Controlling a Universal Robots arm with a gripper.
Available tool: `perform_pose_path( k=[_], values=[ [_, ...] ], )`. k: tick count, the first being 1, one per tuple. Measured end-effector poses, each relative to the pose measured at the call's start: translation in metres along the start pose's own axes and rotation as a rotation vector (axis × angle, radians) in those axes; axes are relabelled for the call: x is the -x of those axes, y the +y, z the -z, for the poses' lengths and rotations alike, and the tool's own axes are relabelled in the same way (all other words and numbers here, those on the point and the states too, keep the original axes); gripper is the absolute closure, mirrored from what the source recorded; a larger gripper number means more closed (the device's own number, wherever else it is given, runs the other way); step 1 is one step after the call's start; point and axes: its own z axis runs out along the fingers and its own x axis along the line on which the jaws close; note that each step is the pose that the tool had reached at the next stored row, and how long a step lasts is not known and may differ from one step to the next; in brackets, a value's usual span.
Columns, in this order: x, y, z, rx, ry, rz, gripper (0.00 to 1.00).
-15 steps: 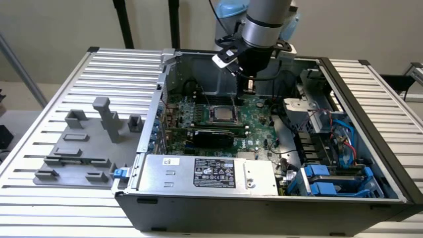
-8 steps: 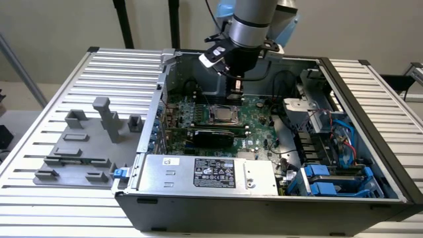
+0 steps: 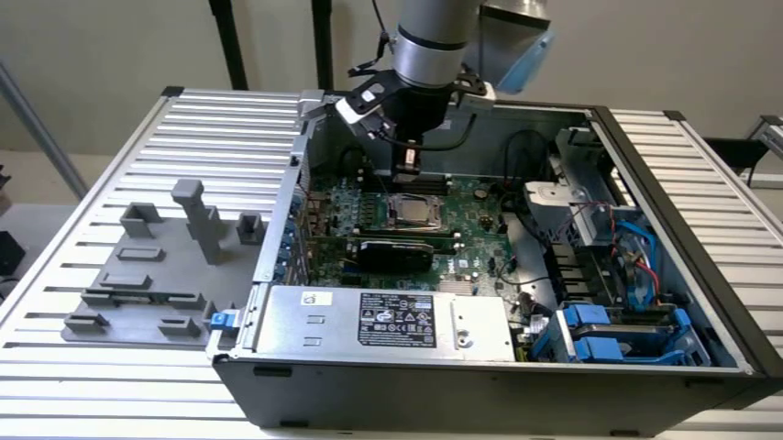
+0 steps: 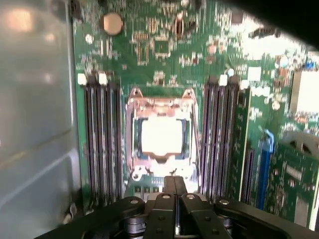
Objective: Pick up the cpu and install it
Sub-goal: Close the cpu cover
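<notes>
Cpu (image 4: 162,135): lying flat inside socket frame (image 4: 130,130) on green motherboard (image 4: 149,45), between two banks of dark memory slots (image 4: 102,139). Gripper (image 4: 174,183): shut, empty, close over socket's edge. Open computer case (image 3: 490,403) on slatted table (image 3: 233,119); grey fixture blocks (image 3: 159,266) at exterior view's left.

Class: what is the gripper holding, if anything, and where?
Nothing: the shut gripper is empty; the flat silvery-white square cpu lies in the metal-framed socket.

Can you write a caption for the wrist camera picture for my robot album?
The shut tool hangs close to the cpu, which lies in the motherboard socket.
</notes>
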Motion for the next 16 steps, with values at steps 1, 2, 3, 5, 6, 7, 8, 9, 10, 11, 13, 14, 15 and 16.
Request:
perform_pose_path(
  k=[1, 2, 3, 5, 6, 7, 8, 9, 10, 11, 13, 14, 15, 16],
  values=[
    [0.000, -0.0046, -0.0007, -0.0002, 0.0002, 0.000, 0.89],
    [0.000, -0.0089, -0.0014, -0.0001, 0.0002, 0.000, 0.89],
    [0.000, -0.0137, -0.0026, 0.0000, 0.0004, 0.000, 0.89],
    [0.000, -0.0225, -0.0058, -0.0001, -0.0001, 0.000, 0.89],
    [0.000, -0.0269, -0.0076, -0.0002, -0.0007, 0.000, 0.89],
    [0.000, -0.0310, -0.0092, -0.0001, -0.0015, 0.000, 0.89],
    [0.000, -0.0347, -0.0107, 0.0003, -0.0043, -0.001, 0.89],
    [0.000, -0.0361, -0.0114, 0.0019, -0.0098, -0.001, 0.89],
    [0.000, -0.0369, -0.0120, 0.0045, -0.0172, -0.002, 0.89],
    [0.000, -0.0371, -0.0126, 0.0073, -0.0233, -0.004, 0.89],
    [-0.001, -0.0371, -0.0134, 0.0162, -0.0324, -0.011, 0.89],
    [-0.001, -0.0370, -0.0136, 0.0231, -0.0343, -0.013, 0.89],
    [-0.002, -0.0371, -0.0140, 0.0285, -0.0344, -0.014, 0.89],
    [-0.002, -0.0371, -0.0143, 0.0291, -0.0341, -0.015, 0.89]
  ],
)
